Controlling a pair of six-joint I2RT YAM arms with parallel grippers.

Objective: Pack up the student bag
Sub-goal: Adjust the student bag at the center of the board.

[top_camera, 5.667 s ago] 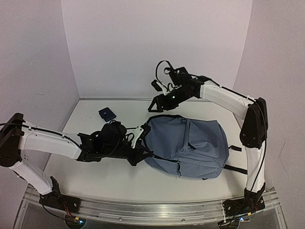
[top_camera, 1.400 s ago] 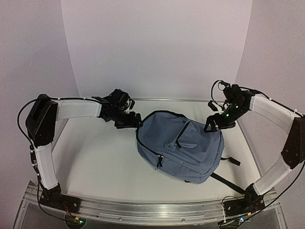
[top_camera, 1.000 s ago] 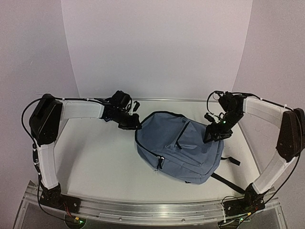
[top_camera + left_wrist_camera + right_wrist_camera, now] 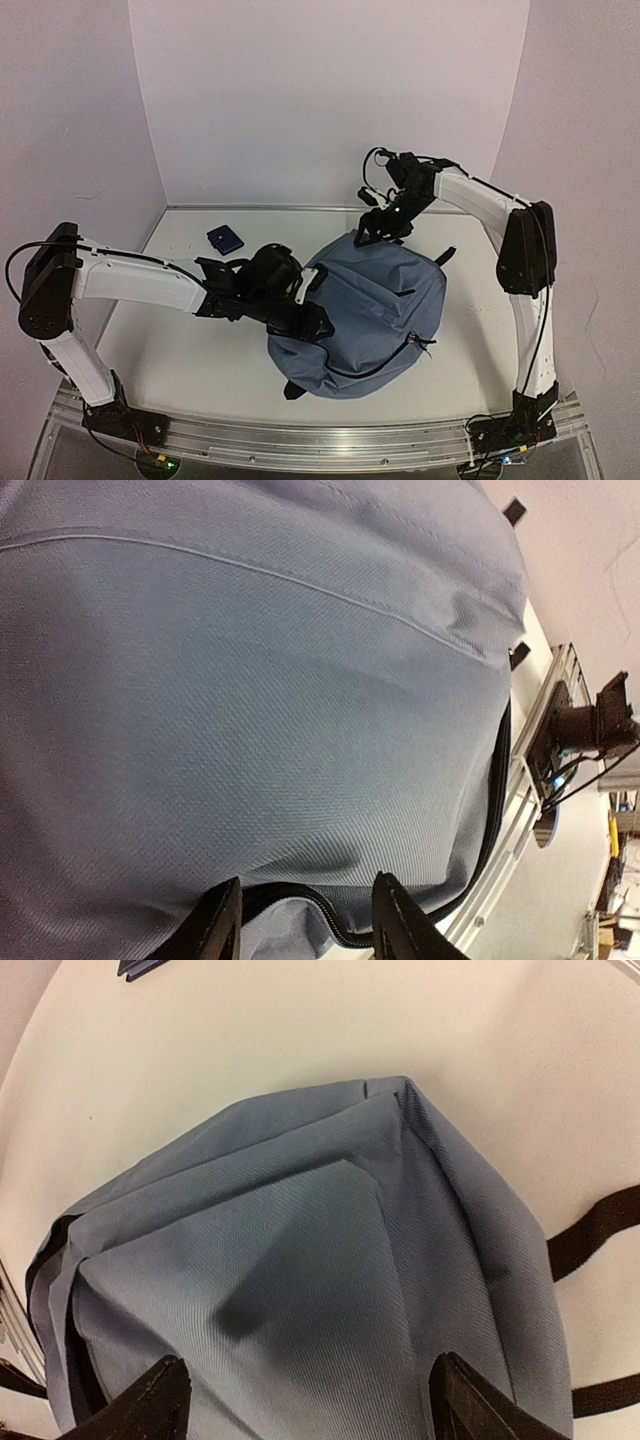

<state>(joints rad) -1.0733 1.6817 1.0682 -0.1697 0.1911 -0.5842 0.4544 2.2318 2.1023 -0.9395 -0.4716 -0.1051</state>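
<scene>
Slate-blue fabric student bag (image 4: pixel 375 300) slumped mid-table, long axis far-right to near-left. I read left gripper (image 4: pixel 308 900) parted, astride zipper on bag's left flank. Right gripper (image 4: pixel 308 1360) spread wide, empty, over bag's far end. Small navy book (image 4: pixel 225 239) far-left, nearer left arm.

The bag (image 4: pixel 370 300) is matt slate-blue cloth with a fine, even weave and a stitched seam, soft and creased. Its zipper (image 4: pixel 300 902) is black and toothed, and its straps (image 4: pixel 595 1230) are black woven webbing. The worktop (image 4: pixel 200 370) is white, smooth and matt. The rail (image 4: pixel 320 442) at its near edge is bare brushed metal. The arm shells (image 4: pixel 140 285) are white plastic with a slight sheen, their joints black. The right gripper (image 4: pixel 308 1360) has matt black fingers (image 4: pixel 160 1405), seemingly plastic.
</scene>
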